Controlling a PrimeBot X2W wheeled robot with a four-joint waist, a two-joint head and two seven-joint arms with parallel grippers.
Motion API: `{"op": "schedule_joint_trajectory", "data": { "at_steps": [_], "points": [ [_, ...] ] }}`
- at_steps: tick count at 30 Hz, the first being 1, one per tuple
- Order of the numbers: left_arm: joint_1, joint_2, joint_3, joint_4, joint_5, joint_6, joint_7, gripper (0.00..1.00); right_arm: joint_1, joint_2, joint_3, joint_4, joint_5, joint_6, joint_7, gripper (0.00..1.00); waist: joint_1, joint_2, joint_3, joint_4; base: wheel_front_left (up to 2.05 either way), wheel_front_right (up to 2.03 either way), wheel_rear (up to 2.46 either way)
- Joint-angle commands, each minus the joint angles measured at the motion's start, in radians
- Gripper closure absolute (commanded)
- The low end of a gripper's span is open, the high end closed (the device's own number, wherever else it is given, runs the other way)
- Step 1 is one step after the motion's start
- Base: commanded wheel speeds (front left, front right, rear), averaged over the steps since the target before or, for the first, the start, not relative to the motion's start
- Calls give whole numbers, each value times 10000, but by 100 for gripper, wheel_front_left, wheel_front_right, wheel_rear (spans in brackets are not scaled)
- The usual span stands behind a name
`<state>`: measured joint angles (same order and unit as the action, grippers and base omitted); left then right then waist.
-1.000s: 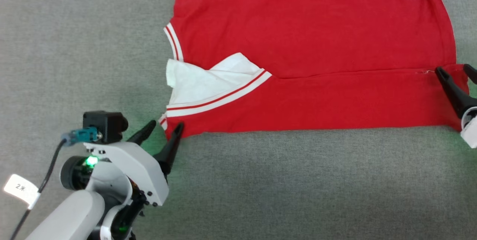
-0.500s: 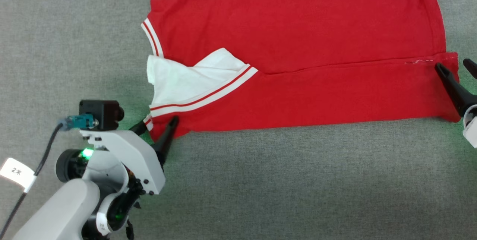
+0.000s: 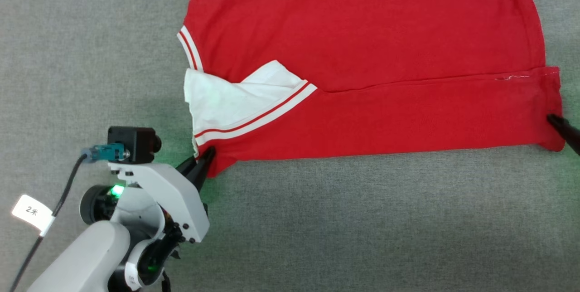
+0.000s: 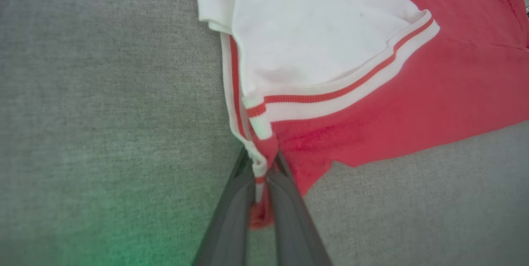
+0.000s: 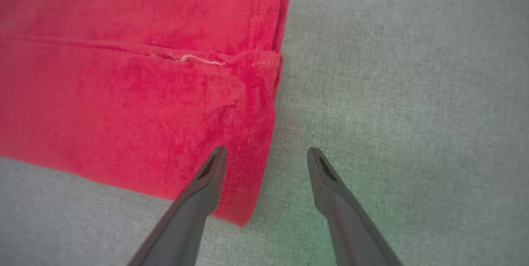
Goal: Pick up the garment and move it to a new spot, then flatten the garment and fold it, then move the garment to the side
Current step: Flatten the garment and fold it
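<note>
Grey felt worktop [image 3: 317, 219] under everything. Spread flat on it toward far edge: garment [image 3: 362, 56], near long side already folded over, white sleeve [image 3: 226, 97] tucked in at left. Half a second ago spread wide at near-left corner, now left gripper [image 4: 262, 175] pressed together, pinching striped trim [image 4: 258, 162] and red cloth there. Right gripper [image 5: 266, 150] fingers apart, straddling garment's edge at near-right corner, nothing gripped. Judged next: closing right claw, then opening both claws again
</note>
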<state>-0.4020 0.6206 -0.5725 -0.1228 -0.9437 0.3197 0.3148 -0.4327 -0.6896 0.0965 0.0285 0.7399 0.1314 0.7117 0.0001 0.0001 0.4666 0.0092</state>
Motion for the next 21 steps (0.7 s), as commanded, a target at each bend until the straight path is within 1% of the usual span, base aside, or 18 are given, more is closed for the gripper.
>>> {"op": "schedule_joint_trajectory", "data": {
  "at_steps": [1,3,5,6,7,12,13,14,15,21],
  "points": [
    [202,-137,-232,150,-52,-51,71,100,29,-30,-95,-92,59,-14,545,0,-1,-1,67,46,0,0,0],
    [130,-209,-280,167,-29,-89,63,100,-50,-30,-98,-182,79,-14,1086,0,-1,-1,139,90,0,0,0],
    [88,-243,-287,180,-18,-97,41,100,-107,25,-70,-229,86,-14,1265,0,-1,-1,182,108,0,0,0],
    [2,-307,-319,223,3,-120,15,100,-170,173,-72,-163,-39,-14,1550,0,-1,-1,272,155,0,0,0],
    [2,-307,-319,223,3,-120,15,100,-170,173,-72,-163,-39,-14,1550,0,-1,-1,272,155,0,0,0],
    [-200,-495,-400,405,52,-191,-26,100,-107,591,213,254,-363,-10,2097,0,-1,-1,392,293,0,0,0],
    [-228,-517,-422,444,60,-211,-34,100,-104,626,261,292,-412,-10,2115,30,-1,-1,401,309,0,0,0],
    [-240,-544,-438,480,72,-218,-42,100,-104,662,281,313,-440,-10,2097,75,-1,-1,399,327,0,0,0],
    [-250,-570,-456,518,78,-249,-50,100,-97,730,281,325,-445,-10,2068,100,-1,-1,387,345,0,0,0],
    [-19,-495,-418,625,-21,-263,-119,100,86,738,115,216,-383,-6,1790,100,-1,-1,-22,337,0,0,0]
  ]
}}
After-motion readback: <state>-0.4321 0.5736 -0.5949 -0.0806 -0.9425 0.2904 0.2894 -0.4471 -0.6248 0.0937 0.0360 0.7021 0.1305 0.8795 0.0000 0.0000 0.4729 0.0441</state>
